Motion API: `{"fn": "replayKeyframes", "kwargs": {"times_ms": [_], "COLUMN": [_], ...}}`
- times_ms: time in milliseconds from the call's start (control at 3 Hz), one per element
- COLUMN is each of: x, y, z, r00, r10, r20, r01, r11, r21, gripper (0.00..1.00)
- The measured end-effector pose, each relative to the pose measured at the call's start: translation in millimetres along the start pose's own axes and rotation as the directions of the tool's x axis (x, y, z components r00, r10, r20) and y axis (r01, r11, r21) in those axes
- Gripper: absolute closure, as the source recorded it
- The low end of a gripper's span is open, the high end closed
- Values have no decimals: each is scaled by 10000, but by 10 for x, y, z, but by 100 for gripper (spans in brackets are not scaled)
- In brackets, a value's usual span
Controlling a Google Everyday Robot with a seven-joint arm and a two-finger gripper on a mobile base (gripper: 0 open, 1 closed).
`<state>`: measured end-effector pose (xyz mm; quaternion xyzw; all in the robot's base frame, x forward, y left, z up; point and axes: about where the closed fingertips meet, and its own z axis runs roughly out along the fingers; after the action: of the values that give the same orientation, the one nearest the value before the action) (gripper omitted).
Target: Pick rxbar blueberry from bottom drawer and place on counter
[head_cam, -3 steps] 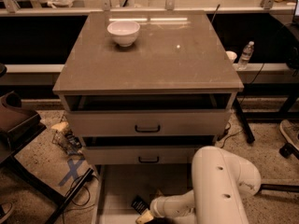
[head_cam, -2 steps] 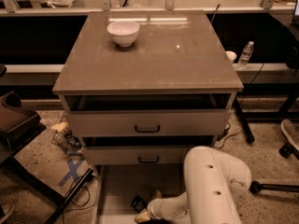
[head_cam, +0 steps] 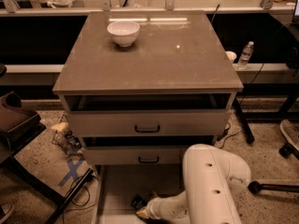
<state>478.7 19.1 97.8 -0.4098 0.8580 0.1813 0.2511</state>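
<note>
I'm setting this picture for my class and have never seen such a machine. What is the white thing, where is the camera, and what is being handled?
The white curved shape is a robot's arm, seen by one camera looking down at the front of a cabinet. Its end effector, the grasping part, reaches low into the open bottom drawer, beside a small dark snack bar; whether it holds the bar cannot be told. On the counter stands a white bowl.

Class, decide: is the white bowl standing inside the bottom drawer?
No, the bowl stands on the counter; the gripper is low in the bottom drawer.
</note>
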Motion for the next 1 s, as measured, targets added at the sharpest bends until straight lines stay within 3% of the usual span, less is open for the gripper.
{"fn": "replayKeyframes", "kwargs": {"times_ms": [333, 1000], "x": [-63, -64], "y": [12, 13], "z": [-88, -88], "r00": [10000, 10000], "r10": [-2, -2], "r20": [0, 0], "r01": [2, 2], "r11": [10000, 10000], "r21": [-2, -4], "gripper": [100, 100]}}
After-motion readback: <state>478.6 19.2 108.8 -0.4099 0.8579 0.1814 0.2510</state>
